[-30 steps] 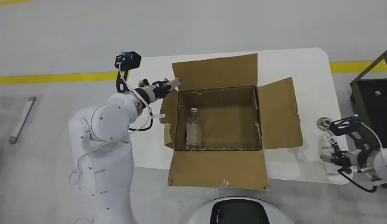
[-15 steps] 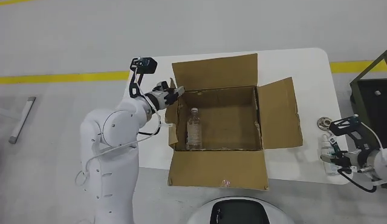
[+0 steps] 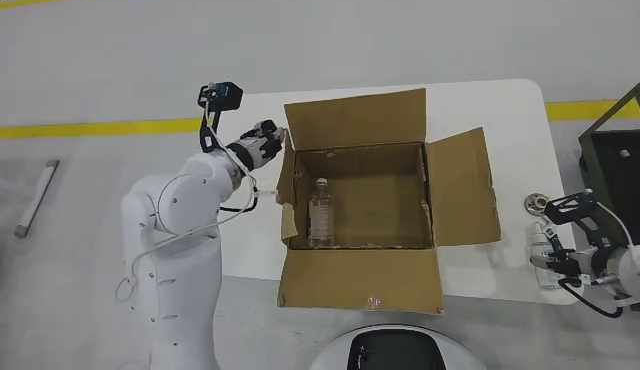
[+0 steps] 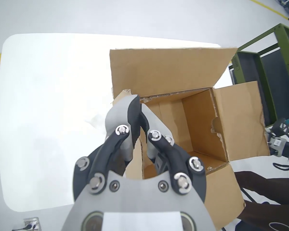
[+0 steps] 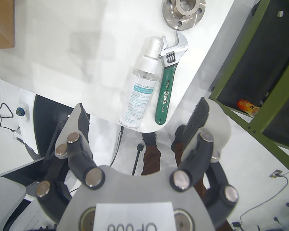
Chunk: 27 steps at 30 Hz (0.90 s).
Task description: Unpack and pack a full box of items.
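Observation:
An open cardboard box [image 3: 365,195] stands mid-table with its flaps spread, and a clear water bottle [image 3: 319,213] lies inside along its left wall. My left gripper [image 3: 268,136] is at the box's left side. In the left wrist view the left gripper [image 4: 139,111] is shut on the box's left flap [image 4: 134,155], which runs between its fingers. My right gripper [image 3: 560,262] hovers open at the table's right front corner. Below the right gripper [image 5: 142,114] a spray bottle [image 5: 141,87] lies beside a green-handled wrench [image 5: 169,78].
A metal flange [image 5: 183,5] sits on the table just beyond the wrench and spray bottle; it is also the flange [image 3: 537,205] right of the box. A green metal rack [image 3: 610,160] stands off the table's right edge. Bare white table [image 3: 250,240] lies left of the box.
My left arm swung in toward the box, then drew back left, and the left flap now stands more upright. The right arm has not moved.

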Motion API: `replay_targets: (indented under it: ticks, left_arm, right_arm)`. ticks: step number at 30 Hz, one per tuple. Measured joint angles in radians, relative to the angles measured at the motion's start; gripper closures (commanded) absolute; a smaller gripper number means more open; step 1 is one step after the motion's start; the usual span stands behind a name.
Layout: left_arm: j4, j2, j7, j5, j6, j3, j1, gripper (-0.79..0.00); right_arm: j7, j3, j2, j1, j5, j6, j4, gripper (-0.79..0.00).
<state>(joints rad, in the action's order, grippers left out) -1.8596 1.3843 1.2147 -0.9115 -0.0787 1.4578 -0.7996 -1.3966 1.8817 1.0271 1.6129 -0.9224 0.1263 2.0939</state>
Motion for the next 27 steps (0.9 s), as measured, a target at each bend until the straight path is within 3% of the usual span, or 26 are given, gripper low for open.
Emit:
replay_targets:
  ticks: [1,6,11,18,27]
  left_arm:
    - [-0.008,0.000,-0.008,0.016,0.004,0.000,0.001,0.000]
    - [-0.034,-0.002,-0.024,0.120,0.044,-0.019,0.002,0.000]
    - [0.000,-0.004,0.026,0.220,0.054,-0.060,0.012,0.000]
    - [0.090,-0.017,0.046,0.082,0.027,-0.124,0.033,0.000]
    - [0.168,-0.036,0.040,-0.009,-0.009,-0.076,0.042,0.000]
  right_arm:
    - [0.000,0.000,0.000,0.000,0.000,0.000,0.000,-0.785]
    - [0.000,0.000,0.000,0.000,0.000,0.000,0.000,-0.785]
    - [0.000,0.000,0.000,0.000,0.000,0.000,0.000,-0.785]
    - [0.000,0.000,0.000,0.000,0.000,0.000,0.000,-0.785]
    - [0.000,0.000,0.000,0.000,0.000,0.000,0.000,-0.785]
